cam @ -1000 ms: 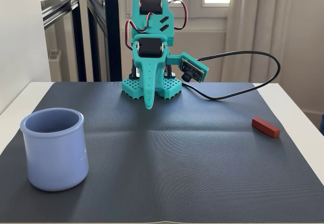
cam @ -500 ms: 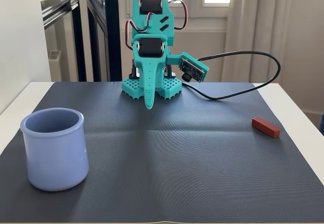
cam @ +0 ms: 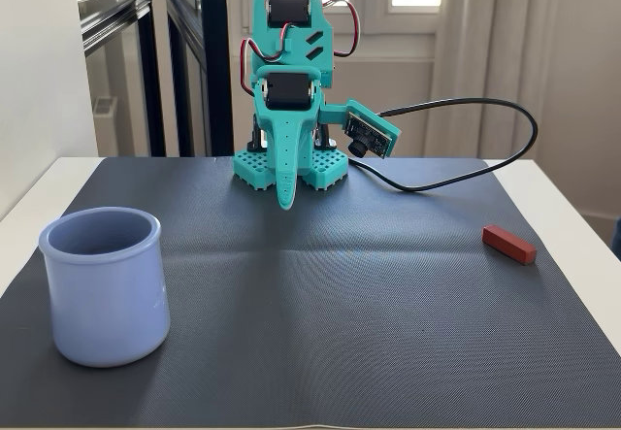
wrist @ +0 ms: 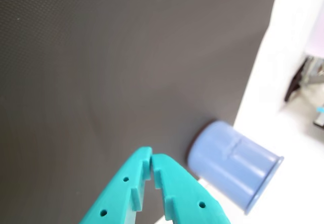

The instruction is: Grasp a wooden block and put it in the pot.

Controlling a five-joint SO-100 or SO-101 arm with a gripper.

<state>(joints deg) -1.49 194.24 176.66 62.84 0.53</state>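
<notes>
The reddish-brown wooden block [cam: 508, 244] lies flat on the dark mat at the right in the fixed view; it is out of the wrist view. The pale lavender-blue pot [cam: 105, 284] stands upright at the mat's front left in the fixed view, and shows at the lower right of the wrist view [wrist: 233, 166]. My teal gripper [cam: 284, 204] hangs tip-down near the arm's base at the back of the mat, far from both. In the wrist view the gripper [wrist: 151, 158] has its fingertips together and holds nothing.
The dark grey mat [cam: 340, 314] covers most of the white table [cam: 572, 207]. The teal arm base [cam: 291, 166] stands at the mat's back edge. A black cable [cam: 485, 148] loops from the wrist camera over the back right of the mat.
</notes>
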